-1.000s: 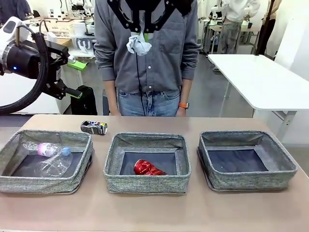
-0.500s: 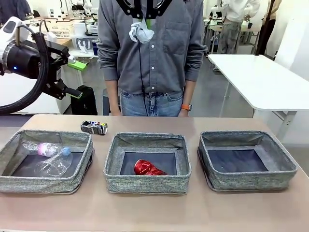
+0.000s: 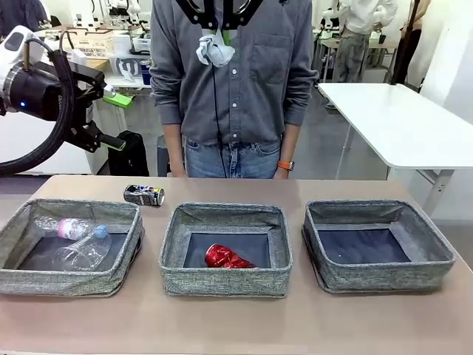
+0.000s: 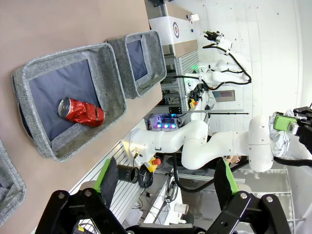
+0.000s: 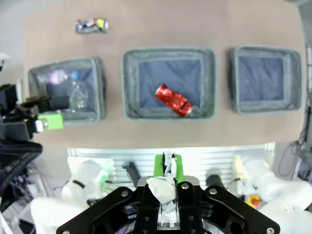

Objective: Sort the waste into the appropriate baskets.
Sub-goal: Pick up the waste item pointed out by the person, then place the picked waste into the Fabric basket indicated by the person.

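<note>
Held high, the right fingers (image 5: 157,170), pinching the paper wad (image 3: 213,50), have risen slightly; left fingers (image 3: 118,99) stay spread; the red can (image 3: 225,257) lies unmoved in the middle basket (image 3: 225,284).

The left arm (image 3: 29,89) comes in from the left side, with its wrist level, high near the left edge of the table (image 3: 236,325). The left gripper (image 3: 117,118) points sideways toward the middle; its jaws are wide apart and empty. The right gripper (image 3: 219,29) hangs high, in line with the middle of the table, and points straight down. Its green pads (image 5: 158,171) are pressed on a paper wad (image 5: 162,189).
</note>
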Action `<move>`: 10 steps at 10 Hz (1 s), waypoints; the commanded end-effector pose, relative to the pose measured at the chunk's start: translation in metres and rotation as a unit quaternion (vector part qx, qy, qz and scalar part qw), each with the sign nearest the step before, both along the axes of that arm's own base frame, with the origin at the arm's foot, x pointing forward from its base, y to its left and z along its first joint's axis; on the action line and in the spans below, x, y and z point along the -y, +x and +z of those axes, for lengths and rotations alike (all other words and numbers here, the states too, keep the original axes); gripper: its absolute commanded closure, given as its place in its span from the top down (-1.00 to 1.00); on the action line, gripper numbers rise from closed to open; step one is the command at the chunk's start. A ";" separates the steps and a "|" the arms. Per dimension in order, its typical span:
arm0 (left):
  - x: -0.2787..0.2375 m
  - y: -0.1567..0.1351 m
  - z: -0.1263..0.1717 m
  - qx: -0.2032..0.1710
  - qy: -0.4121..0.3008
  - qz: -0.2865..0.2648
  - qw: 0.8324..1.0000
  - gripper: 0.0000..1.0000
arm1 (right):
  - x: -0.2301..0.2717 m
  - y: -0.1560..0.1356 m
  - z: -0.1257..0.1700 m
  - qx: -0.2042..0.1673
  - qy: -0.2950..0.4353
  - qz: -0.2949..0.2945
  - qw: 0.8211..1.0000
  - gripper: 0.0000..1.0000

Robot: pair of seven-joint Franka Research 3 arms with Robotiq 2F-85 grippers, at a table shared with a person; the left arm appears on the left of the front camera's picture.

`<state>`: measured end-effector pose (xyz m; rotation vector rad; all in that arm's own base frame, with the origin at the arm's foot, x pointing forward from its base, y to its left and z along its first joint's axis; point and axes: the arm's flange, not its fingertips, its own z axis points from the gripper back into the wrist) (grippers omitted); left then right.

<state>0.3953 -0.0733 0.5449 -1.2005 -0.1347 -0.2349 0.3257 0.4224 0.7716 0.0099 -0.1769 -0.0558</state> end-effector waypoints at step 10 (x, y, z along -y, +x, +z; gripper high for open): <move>0.000 -0.002 0.003 -0.006 0.005 0.000 1.000 1.00 | 0.000 -0.001 -0.001 -0.004 0.004 0.001 1.000 -0.83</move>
